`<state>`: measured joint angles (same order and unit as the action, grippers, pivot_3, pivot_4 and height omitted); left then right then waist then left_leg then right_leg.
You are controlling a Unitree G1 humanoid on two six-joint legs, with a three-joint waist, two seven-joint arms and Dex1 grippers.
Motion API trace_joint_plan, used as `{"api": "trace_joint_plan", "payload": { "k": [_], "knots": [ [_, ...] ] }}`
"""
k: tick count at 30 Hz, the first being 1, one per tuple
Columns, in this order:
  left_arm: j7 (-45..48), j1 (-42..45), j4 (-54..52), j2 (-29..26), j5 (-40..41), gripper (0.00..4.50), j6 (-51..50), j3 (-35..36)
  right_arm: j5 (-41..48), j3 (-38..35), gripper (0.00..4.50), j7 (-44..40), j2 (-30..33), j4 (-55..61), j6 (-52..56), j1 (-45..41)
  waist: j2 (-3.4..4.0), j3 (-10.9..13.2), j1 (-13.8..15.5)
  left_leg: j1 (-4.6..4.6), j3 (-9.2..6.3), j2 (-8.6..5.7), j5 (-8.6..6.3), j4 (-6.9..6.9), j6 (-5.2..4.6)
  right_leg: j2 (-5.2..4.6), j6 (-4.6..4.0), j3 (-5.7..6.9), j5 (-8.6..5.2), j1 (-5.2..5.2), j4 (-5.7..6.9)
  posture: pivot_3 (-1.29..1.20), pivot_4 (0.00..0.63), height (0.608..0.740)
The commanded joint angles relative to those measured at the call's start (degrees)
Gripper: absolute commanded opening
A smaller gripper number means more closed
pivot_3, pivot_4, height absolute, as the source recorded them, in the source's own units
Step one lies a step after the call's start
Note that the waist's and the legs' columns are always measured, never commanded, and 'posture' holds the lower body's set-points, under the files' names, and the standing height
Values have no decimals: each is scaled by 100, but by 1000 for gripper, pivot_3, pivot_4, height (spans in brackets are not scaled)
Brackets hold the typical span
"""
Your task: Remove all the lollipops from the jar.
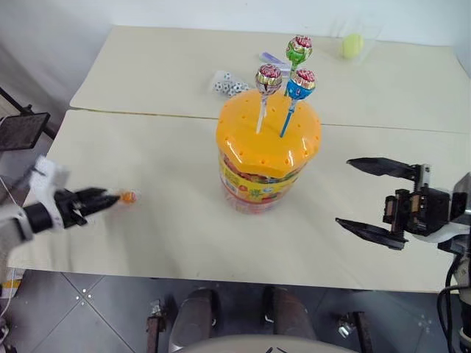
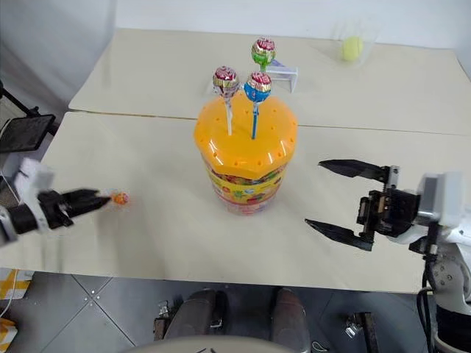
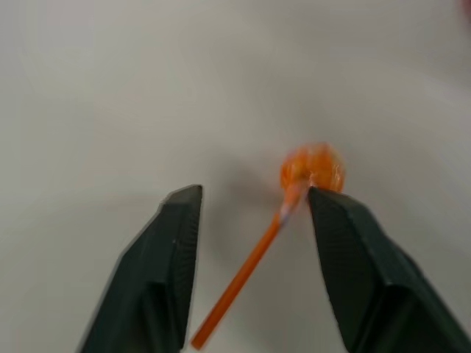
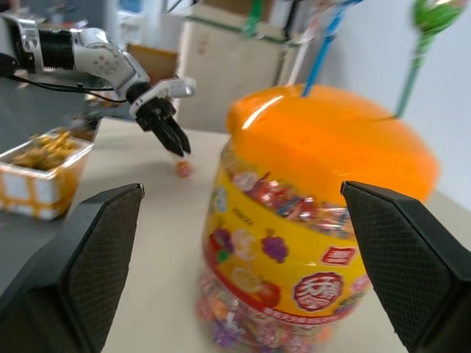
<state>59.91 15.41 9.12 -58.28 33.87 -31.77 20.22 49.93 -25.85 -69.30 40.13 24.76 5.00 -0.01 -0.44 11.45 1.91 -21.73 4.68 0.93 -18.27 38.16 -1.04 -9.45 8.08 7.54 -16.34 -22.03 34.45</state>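
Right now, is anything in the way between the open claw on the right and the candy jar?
No, nothing visible. The right claw hangs open beside the jar, with only bare table between them. Three lollipops stand in the jar's lid.

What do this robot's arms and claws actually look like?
Each arm ends in a two-fingered claw. The left gripper and right gripper both have long, tapering black fingers with textured inner faces. Behind them sit white and black wrist housings, with a black cable by the right arm.
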Motion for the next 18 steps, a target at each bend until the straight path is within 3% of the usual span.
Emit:
{"api": "trace_joint_plan", "payload": {
  "k": [1, 5, 8, 11, 13, 18],
  "knots": [
    [1185, 859, -40, 38, 586, 2343, 317, 0, 360, -583, 4500, 529, -120, 498, -21, 179, 0, -1, -20, -1, 7, -2, -1, 1, -2, -1, 1, -1, 1, -5, 0, 0, 150, 740],
    [1248, 2316, -668, 911, 1441, 2343, -443, -562, 492, -978, 4500, 1308, -454, 1040, -95, 512, -3, -1, -24, -3, 67, -5, -3, 4, -5, -2, 6, 2, 3, -27, 33, 0, 150, 740],
    [1022, 3023, -966, 1666, 1564, 2343, -530, -897, 585, -1127, 4500, 1675, -619, 1391, -109, 738, -4, -1, -30, -46, 62, -3, -2, 52, -7, 0, 6, 1, 3, -54, 56, 0, 150, 740],
    [885, 3273, -1135, 2067, 1738, 2343, -858, -1125, 372, -1066, 4500, 1611, -593, 1681, -314, 773, -4, -1, -133, -44, 74, -1, -4, 70, -11, 3, 7, -14, 4, -50, 54, 0, 150, 740],
    [692, 3331, -1404, 2291, 1598, 2343, -972, -1462, 408, -945, 4500, 1998, -615, 2003, -286, 684, -3, -1, -175, -34, 71, 3, -4, 71, -12, 7, 7, -27, 4, -50, 60, 0, 150, 740],
    [194, 3503, -1519, 2540, 1211, 2343, -1068, -1844, 327, -822, 4500, 2247, -735, 2170, -346, 874, -5, 0, -112, -41, 58, 3, -6, 81, -17, 7, 7, -30, 4, -51, 59, 0, 150, 740]
  ]
}}
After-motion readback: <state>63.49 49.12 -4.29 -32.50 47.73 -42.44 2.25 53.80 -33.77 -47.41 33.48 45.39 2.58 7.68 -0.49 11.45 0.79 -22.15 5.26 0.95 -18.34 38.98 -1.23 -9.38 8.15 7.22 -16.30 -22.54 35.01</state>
